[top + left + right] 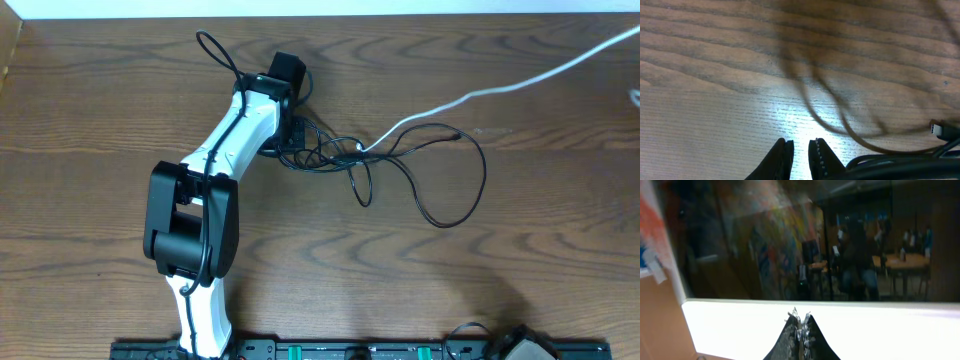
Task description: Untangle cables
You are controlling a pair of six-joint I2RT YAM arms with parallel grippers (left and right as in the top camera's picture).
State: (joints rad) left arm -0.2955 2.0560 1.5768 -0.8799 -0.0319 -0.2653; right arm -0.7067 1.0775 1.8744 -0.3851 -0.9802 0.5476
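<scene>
on the wooden table point(100, 120), the black cables point(330, 152) lay in a knot a little above the middle, with one wide loop trailing off to the right. the white cable point(500, 88) ran in from the upper right edge and met that knot at its right side. the left gripper point(288, 120) sat low at the knot's left end; in its wrist view the left gripper point(800, 145) had its jaws a sliver apart, bare wood showing between the tips and nothing seen clasped there, while dark cords passed just beside one finger and a small plug point(939, 129) lay off to the right. the right gripper point(800, 317) was clenched on the white cable, well apart from the black cables, raised high.
</scene>
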